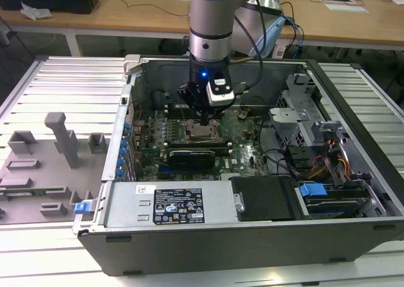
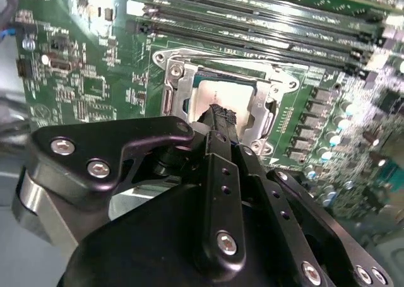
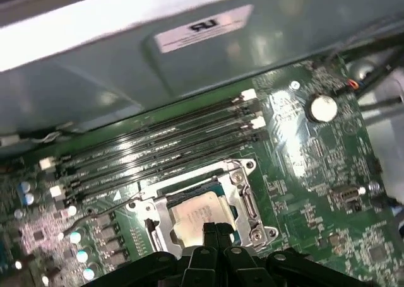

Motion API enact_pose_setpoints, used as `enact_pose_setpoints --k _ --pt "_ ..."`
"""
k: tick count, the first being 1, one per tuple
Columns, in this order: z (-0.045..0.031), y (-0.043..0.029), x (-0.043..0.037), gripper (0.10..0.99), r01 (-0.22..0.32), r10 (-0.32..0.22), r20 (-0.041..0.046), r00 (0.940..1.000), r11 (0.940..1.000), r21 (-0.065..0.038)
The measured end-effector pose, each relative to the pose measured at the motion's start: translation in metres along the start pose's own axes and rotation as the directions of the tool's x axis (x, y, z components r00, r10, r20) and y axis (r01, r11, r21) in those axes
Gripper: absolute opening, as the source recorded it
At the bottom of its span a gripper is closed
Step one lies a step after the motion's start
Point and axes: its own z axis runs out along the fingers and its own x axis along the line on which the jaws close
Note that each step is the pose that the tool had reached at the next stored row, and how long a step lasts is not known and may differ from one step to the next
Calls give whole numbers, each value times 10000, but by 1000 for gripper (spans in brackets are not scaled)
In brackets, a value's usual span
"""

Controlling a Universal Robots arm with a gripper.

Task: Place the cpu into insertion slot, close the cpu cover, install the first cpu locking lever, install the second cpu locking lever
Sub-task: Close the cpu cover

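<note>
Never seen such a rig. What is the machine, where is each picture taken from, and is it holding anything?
A robot arm with a claw reaches into an open computer case on a slatted metal table. The exterior view is from a camera off the arm; both wrist views come from the arm itself, looking past the claw. The claw is shut, holding nothing, its tip at the cpu, a silver chip framed by the cpu cover on the green circuit board. Whether they touch is unclear.
</note>
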Motion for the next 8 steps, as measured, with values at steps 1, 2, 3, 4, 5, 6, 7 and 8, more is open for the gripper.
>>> enact_pose_setpoints --k 1,2,3,4,5,6,7,8 --pt "0 0 0 106 148 -148 0 9999 9999 -5" --pt "0 0 0 106 496 -496 1 9988 9988 -15" --pt "0 0 0 106 702 -702 2 9975 9975 -22" --pt "1 0 0 106 936 -936 3 9956 9956 -29" --pt "1 0 0 106 1207 -1207 4 9927 9927 -37" --pt "1 0 0 106 1396 -1396 5 9902 9902 -43" --pt "1 0 0 106 1589 -1589 6 9873 9873 -48" --pt "2 0 0 106 1837 -1837 7 9830 9830 -56"
